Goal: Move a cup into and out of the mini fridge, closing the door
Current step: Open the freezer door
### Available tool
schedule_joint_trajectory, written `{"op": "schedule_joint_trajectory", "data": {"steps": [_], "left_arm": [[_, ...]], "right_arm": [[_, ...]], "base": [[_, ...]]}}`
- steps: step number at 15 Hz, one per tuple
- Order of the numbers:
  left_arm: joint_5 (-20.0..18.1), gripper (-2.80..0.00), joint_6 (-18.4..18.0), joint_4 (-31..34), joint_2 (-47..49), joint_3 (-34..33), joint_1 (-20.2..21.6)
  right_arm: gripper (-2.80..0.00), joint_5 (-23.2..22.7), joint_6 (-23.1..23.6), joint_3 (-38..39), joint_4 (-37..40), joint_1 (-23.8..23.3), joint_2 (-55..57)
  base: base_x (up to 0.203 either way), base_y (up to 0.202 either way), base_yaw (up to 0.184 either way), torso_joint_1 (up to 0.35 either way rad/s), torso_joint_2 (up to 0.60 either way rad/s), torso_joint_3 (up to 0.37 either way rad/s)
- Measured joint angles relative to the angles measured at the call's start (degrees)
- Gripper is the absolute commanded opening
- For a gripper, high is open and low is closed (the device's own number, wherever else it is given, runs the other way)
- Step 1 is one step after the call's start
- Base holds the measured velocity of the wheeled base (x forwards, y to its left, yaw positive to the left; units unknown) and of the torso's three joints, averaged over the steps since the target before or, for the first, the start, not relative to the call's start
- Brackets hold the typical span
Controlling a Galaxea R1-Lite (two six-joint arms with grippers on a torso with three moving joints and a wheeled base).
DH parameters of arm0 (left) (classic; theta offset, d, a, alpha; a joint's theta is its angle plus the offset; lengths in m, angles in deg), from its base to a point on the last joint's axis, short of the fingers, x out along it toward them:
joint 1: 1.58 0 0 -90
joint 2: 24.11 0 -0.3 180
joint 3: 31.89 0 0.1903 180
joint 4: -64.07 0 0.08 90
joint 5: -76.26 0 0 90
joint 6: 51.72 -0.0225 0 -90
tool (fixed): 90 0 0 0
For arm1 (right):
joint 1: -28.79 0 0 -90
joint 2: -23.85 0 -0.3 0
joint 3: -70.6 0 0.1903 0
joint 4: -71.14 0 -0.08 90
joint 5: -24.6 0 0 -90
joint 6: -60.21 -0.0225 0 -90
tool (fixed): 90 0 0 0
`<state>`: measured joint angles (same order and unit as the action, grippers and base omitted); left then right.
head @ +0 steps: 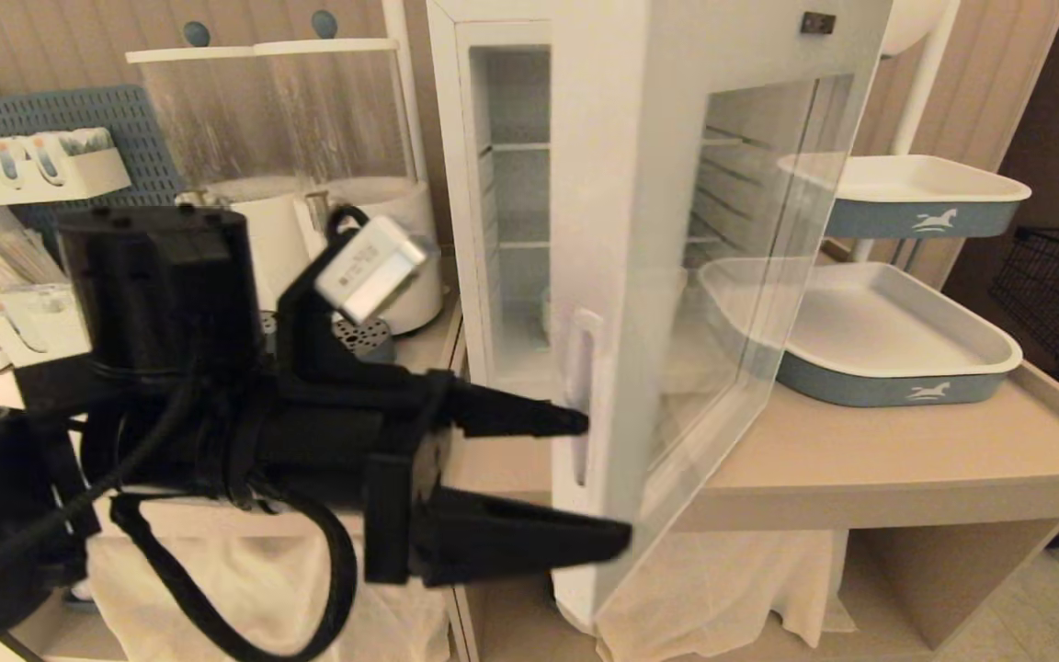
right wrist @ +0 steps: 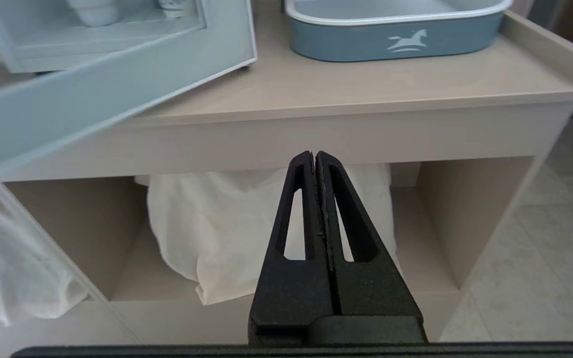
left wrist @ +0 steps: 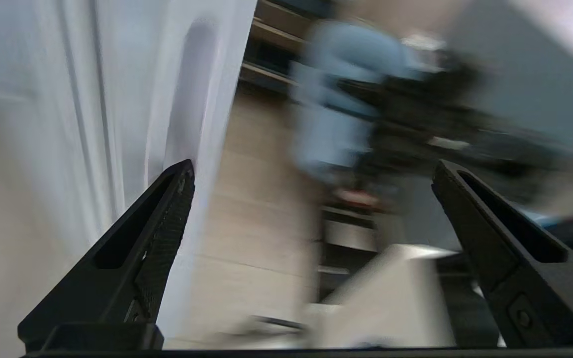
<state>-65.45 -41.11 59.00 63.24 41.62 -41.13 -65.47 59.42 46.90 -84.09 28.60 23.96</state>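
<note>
Two blue-sided trays (head: 897, 391) and drink dispensers (head: 373, 248) sit nearby.

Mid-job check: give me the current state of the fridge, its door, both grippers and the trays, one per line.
mini fridge: open at the front, shelves showing.
door: swung open, standing out over the counter's edge.
left gripper: open, empty, fingertips at the door's handle edge.
right gripper: shut, empty, parked low before the counter.
trays: two, both empty.

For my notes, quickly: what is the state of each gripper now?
Left gripper: open, holding nothing, at the edge of the door.
Right gripper: closed, empty, parked low before the table.
</note>
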Motion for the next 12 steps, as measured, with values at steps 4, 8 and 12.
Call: {"op": "schedule_joint_trajectory", "data": {"steps": [4,8,12], "left_arm": [[0.5,0.0,6.0,-0.1,-2.7,-1.7,-9.9],[3.7,0.0,5.7,0.4,-7.5,-4.8,-11.5],[15.1,0.0,3.2,5.7,-11.4,-7.2,-10.2]], "right_arm": [[-2.8,0.0,0.1,0.0,0.0,0.0,0.0],[-2.8,0.0,0.1,-0.2,0.0,0.0,0.0],[-2.8,0.0,0.1,-0.1,0.2,0.0,0.0]], "base": [[0.0,0.0,0.0,0.0,0.0,0.0],[0.0,0.0,0.0,0.0,0.0,0.0],[0.0,0.0,0.0,0.0,0.0,0.0]]}}
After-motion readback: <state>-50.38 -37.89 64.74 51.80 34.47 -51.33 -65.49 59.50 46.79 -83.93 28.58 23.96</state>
